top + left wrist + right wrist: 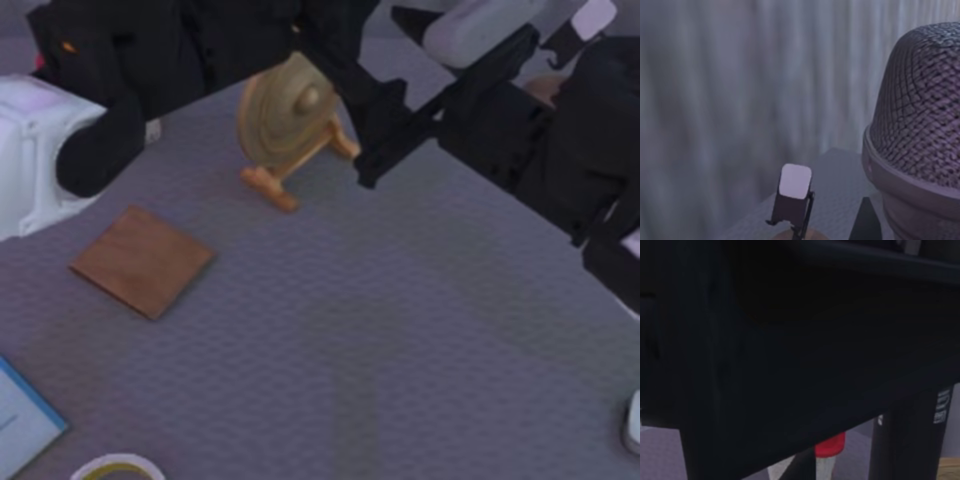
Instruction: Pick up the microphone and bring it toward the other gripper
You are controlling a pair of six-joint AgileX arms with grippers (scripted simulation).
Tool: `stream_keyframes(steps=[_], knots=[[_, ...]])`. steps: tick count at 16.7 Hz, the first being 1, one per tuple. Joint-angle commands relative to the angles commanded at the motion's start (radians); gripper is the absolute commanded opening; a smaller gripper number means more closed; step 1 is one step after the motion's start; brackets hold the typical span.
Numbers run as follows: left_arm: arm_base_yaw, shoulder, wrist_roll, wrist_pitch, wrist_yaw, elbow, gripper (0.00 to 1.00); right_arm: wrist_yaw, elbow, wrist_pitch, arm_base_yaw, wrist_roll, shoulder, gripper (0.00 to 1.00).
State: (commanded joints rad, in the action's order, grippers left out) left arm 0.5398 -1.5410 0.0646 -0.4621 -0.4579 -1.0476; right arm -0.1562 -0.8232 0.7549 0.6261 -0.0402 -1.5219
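Microphone [920, 125] mesh head sits right up against the left wrist camera, filling one side of that view, silver-grey rim visible below the mesh; handle not seen. In the top view the microphone cannot be picked out; it is judged to be up at the far middle of the table [400, 330], where the two black arms meet, lifted off the surface.

Right gripper [372, 165] is reached in from the right, over the far edge next to the round wooden disc on its stand [290, 125]. Whether it is clamped on the microphone cannot be told. Right wrist view is nearly all dark, blocked by a black body close in front; only a red-capped item [830, 445] shows under it.

Left gripper [340, 75] is judged to be close beside the right one, near the microphone head; open or closed cannot be told either.

Step in hand is judged to be the late approach toward the other gripper:
- closing travel to be kept slow and short, as the gap looks nearly gone
- microphone to be held level, so the handle is presented and not the head
- wooden disc on its stand just below the meeting point to be cleared, no descent here
- grip to be kept firm, since the slim handle is likely to pivot if loosened

Wooden tile [142, 260] lies well apart on the left, not a concern
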Motion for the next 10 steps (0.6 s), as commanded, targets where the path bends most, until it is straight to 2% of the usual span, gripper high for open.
stream_keyframes(steps=[6, 10], knots=[[-0.002, 0.007, 0.006, 0.002, 0.007, -0.008, 0.00, 0.006, 0.012, -0.001, -0.006, 0.005, -0.006, 1.00], [-0.062, 0.036, 0.002, 0.009, -0.046, 0.022, 0.00, -0.009, 0.104, -0.022, -0.024, 0.005, 0.106, 1.00]])
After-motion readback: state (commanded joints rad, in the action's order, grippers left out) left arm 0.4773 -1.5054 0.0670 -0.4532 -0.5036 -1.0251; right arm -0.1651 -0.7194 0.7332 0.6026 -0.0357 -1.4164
